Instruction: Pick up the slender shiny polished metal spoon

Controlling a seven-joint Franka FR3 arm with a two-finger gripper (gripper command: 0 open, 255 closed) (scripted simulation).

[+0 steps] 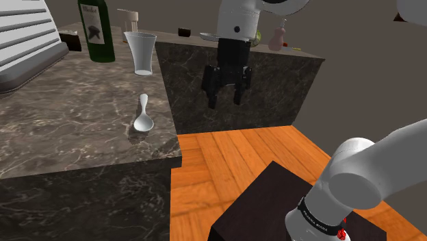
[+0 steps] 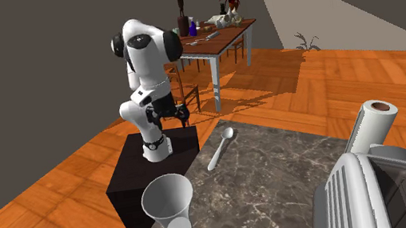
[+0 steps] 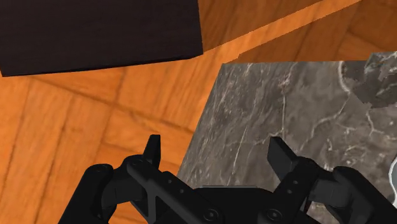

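Spoon (image 1: 143,120) wholly visible — gripper (image 1: 226,103) well apart

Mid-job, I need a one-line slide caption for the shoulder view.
Open tool hangs by the dark veined counter edge, apart from the white spoon lying near a glass.

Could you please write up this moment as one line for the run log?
stage: pre-grasp | gripper: jaws open, empty, over counter edge | spoon: lying on counter, untouched
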